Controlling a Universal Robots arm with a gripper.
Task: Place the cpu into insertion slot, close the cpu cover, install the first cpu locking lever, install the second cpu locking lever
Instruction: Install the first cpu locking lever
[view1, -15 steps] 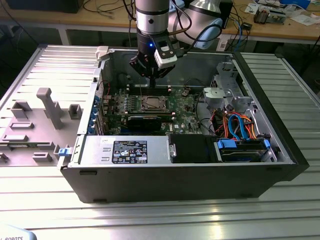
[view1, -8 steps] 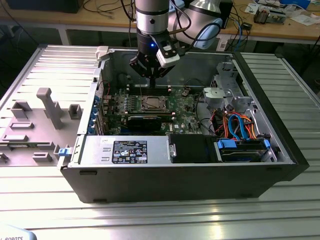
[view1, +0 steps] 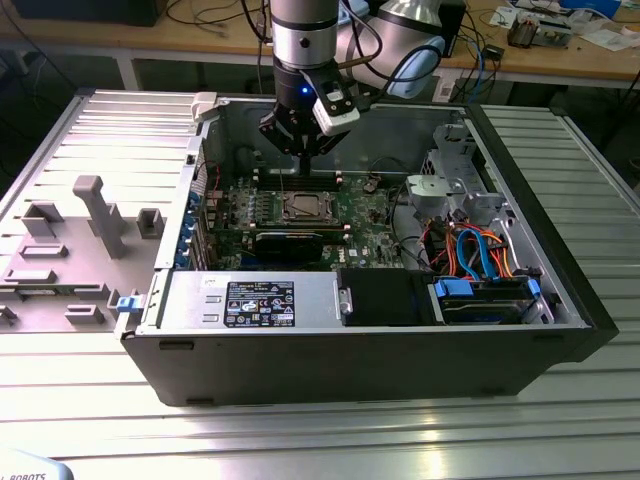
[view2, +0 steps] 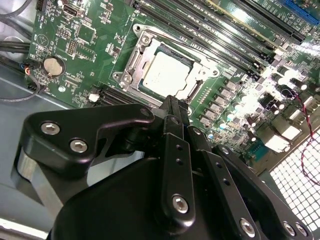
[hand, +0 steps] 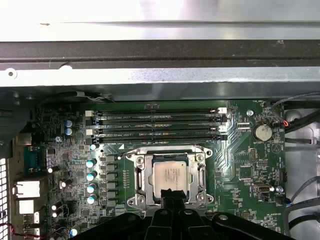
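Observation:
The cpu (hand: 169, 176) (view2: 165, 74) (view1: 304, 207) lies flat in the insertion slot (hand: 201, 176) on the green board, its silvery top showing. The cpu cover (hand: 136, 175) (view2: 134, 59) lies down flat around the chip, which shows through its window. There are thin metal levers at the socket; I cannot tell whether they are latched. My gripper (view1: 303, 160) (view2: 172, 102) (hand: 170, 192) hangs a short way above the socket, its black fingers shut together with nothing seen between them. It touches nothing that I can see.
Long black memory slots (hand: 155, 125) run beside the socket. A black card (view1: 290, 243), the power supply (view1: 260, 300) and a drive cage with blue and orange cables (view1: 480, 255) stand in the case. A grey fixture tray (view1: 80, 230) lies at the exterior view's left.

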